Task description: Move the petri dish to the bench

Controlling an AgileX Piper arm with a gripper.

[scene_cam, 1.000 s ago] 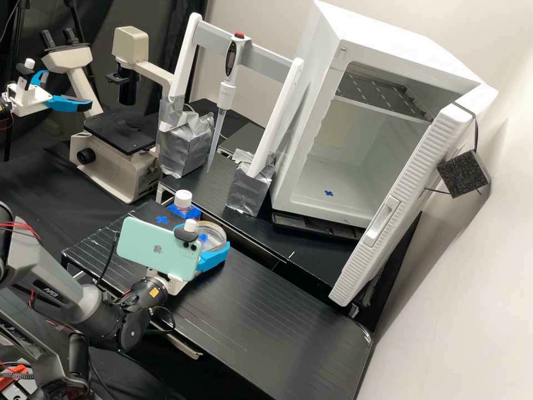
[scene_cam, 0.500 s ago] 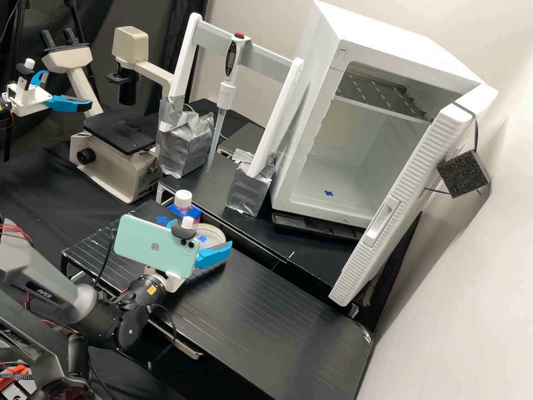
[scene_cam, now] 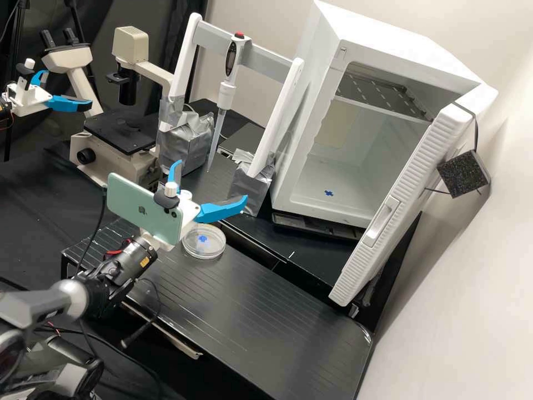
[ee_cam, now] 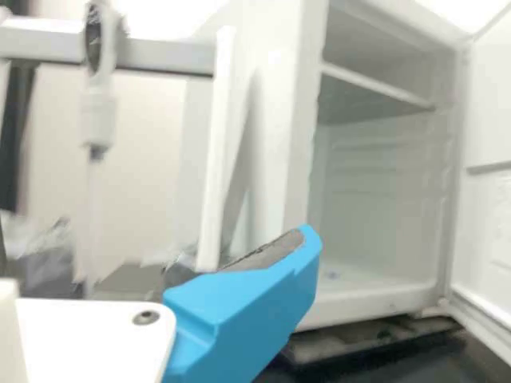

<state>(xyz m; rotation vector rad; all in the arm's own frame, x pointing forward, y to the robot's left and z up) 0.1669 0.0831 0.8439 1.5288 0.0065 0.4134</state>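
On bench [scene_cam: 266, 311] — petri dish [scene_cam: 214, 251], blue mark [scene_cam: 203, 239]

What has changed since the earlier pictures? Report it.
The white gripper with two bright blue fingers, earlier around the clear round petri dish, has spread them, let go and risen up and away from it. The dish now sits free on the flat black bench. The boxy white cabinet, door open, and the upright white pipette stayed as they were.
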